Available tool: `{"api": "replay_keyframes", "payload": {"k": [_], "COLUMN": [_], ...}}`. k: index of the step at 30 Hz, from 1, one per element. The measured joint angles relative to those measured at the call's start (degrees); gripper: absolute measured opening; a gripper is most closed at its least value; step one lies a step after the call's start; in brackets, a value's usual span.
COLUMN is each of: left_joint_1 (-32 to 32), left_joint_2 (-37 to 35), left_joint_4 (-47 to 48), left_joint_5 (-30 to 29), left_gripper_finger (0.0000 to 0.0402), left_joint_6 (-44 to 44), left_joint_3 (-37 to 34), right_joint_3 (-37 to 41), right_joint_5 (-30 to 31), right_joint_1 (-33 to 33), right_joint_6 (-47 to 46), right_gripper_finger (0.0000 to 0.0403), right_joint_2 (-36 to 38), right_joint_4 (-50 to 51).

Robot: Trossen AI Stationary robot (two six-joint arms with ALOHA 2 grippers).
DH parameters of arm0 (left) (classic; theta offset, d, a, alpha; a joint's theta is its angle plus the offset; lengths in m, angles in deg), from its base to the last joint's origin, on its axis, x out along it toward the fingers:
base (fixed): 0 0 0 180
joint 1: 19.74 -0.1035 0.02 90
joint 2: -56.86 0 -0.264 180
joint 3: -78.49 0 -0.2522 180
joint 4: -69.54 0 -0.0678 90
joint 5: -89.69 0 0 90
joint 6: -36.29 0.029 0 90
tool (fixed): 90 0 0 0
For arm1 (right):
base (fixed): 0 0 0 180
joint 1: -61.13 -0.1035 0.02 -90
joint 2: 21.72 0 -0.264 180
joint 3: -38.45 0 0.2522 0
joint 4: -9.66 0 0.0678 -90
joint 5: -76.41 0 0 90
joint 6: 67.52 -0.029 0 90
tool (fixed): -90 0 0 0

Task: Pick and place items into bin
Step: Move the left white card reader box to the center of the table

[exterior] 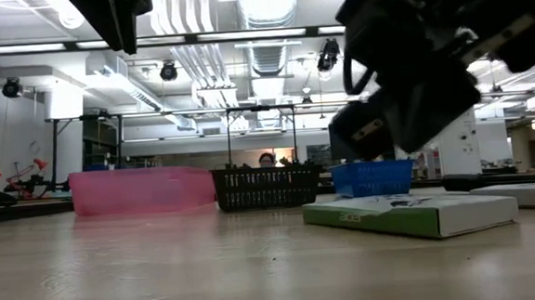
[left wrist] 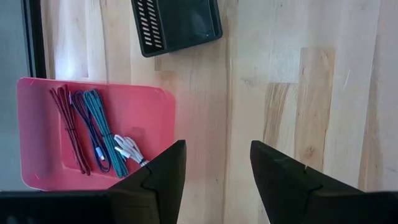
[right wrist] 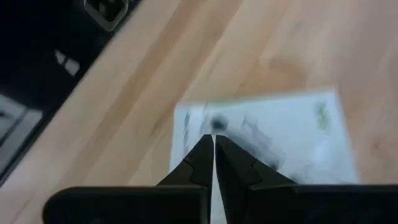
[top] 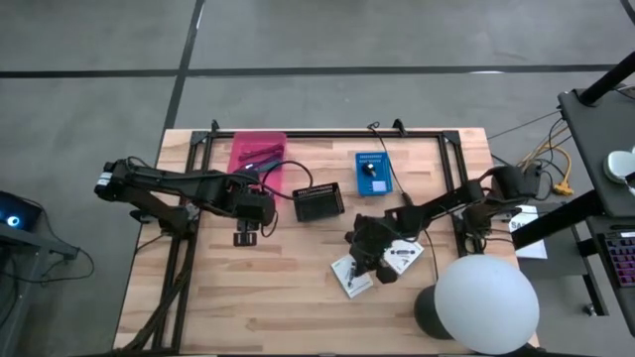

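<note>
My right gripper (top: pixel 359 264) hovers shut over a white flat packet (top: pixel 349 279) lying flat on the wood; its own view shows the shut tips (right wrist: pixel 213 138) just above that packet (right wrist: pixel 280 134). The low view shows this packet (exterior: pixel 411 216) on the table with the gripper clear above it. A second white packet (top: pixel 404 258) lies beside it. My left gripper (top: pixel 245 237) hangs open (left wrist: pixel 217 146) over bare wood near the pink bin (top: pixel 258 154). Maroon, purple and green thin cables (left wrist: pixel 87 127) lie in that bin (left wrist: pixel 37 99).
A black slotted basket (top: pixel 319 202) sits mid-table and a blue bin (top: pixel 374 173) holding a small dark knob (top: pixel 369 175) lies behind the right gripper. A white dome lamp (top: pixel 484 302) stands at the near right corner. Bare wood spreads along the near edge.
</note>
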Motion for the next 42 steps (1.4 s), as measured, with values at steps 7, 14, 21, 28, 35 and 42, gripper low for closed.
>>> {"api": "replay_keyframes", "payload": {"k": [7, 14, 21, 28, 35, 42], "left_joint_1": [0.01, 0.0, 0.0, 0.01, 0.0, 0.02], "left_joint_2": [-0.01, 0.01, 0.0, 0.01, 0.01, -0.01], "left_joint_4": [0.0, -0.04, -0.07, -0.02, 0.03, 0.07], "left_joint_5": [-0.07, -0.09, -0.08, -0.07, -0.07, -0.03], "left_gripper_finger": [0.0164, 0.0164, 0.0164, 0.0164, 0.0164, 0.0164], "left_joint_6": [-0.09, -0.18, -0.28, -0.03, 0.0, 0.78], "left_joint_3": [0.0, 0.0, 0.0, 0.0, 0.0, 0.0], "right_joint_3": [1.45, 2.49, 2.57, 2.58, 2.26, 1.76], "right_joint_5": [5.97, 5.95, 7.5, 8.41, 8.34, 7.69], "right_joint_1": [0.18, 0.17, -0.62, -0.74, -2.38, -4.97], "right_joint_6": [-0.82, -13.11, -15.93, -16.4, -17.27, -18.89], "right_gripper_finger": [0.0009, 0.0009, 0.0009, 0.0009, 0.0009, 0.0008], "right_joint_2": [0.6, -0.12, -1.78, -1.82, -4.27, -7.33], "right_joint_4": [13.1, 8.58, 4.99, 0.73, -3.76, -7.96]}}
